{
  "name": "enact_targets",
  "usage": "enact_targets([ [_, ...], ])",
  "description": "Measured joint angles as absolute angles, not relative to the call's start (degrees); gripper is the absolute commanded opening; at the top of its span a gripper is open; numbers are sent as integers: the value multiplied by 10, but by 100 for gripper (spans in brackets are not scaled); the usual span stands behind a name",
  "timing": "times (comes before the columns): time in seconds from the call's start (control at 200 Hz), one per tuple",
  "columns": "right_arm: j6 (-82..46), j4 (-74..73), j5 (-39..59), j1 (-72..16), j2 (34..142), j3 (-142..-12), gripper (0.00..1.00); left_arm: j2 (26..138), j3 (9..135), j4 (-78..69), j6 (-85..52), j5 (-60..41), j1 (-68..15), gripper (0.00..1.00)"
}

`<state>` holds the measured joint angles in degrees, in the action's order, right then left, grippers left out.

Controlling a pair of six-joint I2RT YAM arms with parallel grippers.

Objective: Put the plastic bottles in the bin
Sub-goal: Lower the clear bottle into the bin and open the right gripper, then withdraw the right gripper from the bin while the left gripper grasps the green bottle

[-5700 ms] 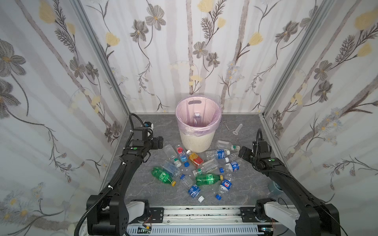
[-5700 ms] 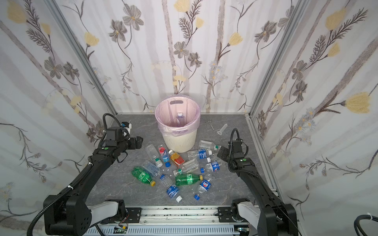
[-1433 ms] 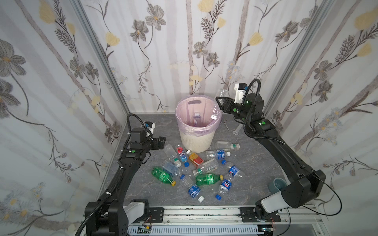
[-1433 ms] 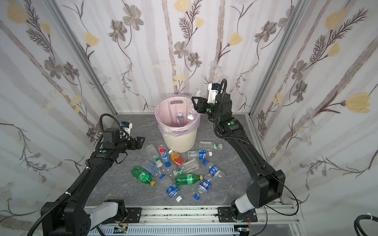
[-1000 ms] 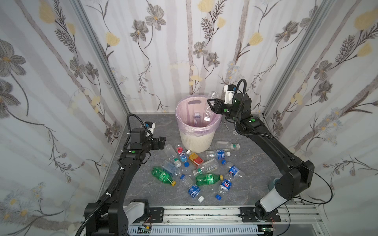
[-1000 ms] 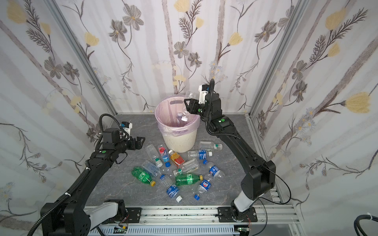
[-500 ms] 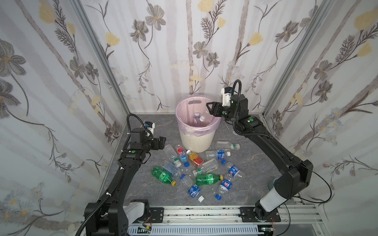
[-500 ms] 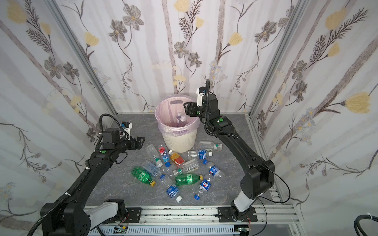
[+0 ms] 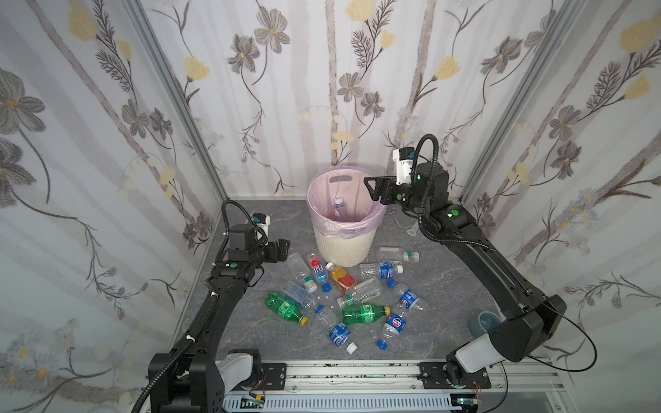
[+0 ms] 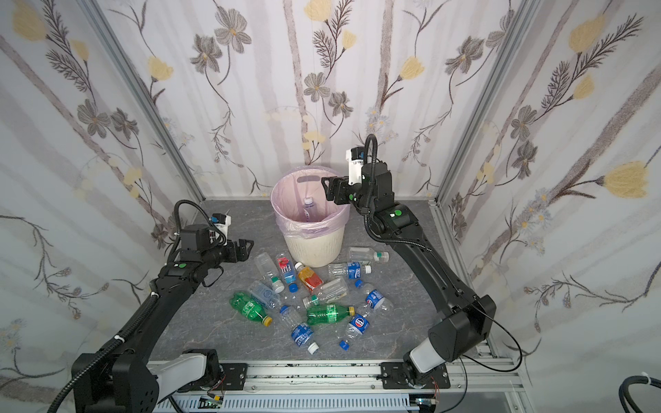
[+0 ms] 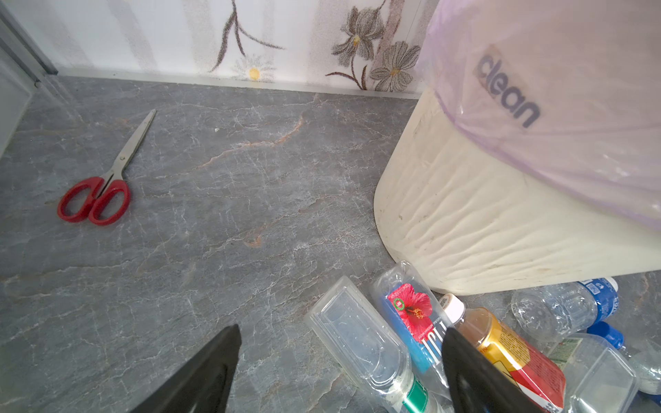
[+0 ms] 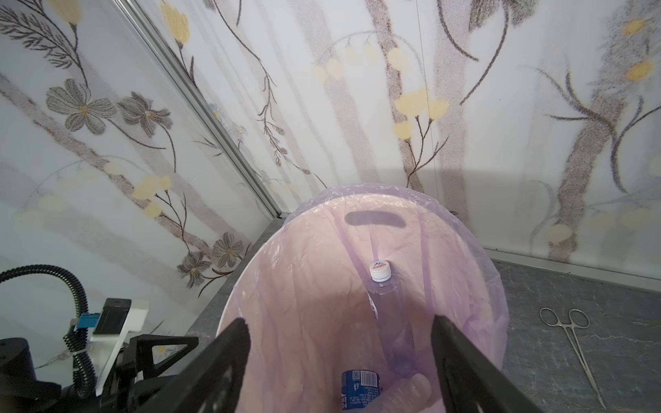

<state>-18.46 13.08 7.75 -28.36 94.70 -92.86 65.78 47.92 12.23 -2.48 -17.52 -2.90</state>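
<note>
Operator: While the right gripper (image 12: 339, 323) hangs over the bin (image 9: 343, 246) with its jaws wide and empty, what is the correct procedure?

Technician: Verify that nothing sits between the jaws. Three bottles (image 12: 388, 314) lie inside on the pink liner (image 12: 304, 286). Raise the arm straight up, clear of the rim, before swinging toward the loose bottles (image 9: 361, 314) beside the bin.

Operator: And the left gripper (image 11: 339, 330)?

Technician: Jaws wide, holding nothing, low by the bin. Centre them across the clear bottle (image 11: 357, 343), on its body, not its cap.

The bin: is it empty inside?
No, a clear bottle with a white cap leans inside the bin, and a blue-labelled bottle lies deeper down.
</note>
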Motion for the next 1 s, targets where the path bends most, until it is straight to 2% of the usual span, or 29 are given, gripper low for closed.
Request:
enact_targets([
  [0.255,-133,132,81,-257,808,-788,92,639,469,149,-96,-123,-29,91],
  [0.565,-128,124,55,-143,684,-574,98,610,506,250,-166,-60,-34,91],
  [0.705,-127,112,52,-112,664,-522,98,596,511,309,-195,-46,-39,90],
  [1.0,-115,66,57,-98,667,-494,99,569,507,391,-270,-54,-48,86],
])
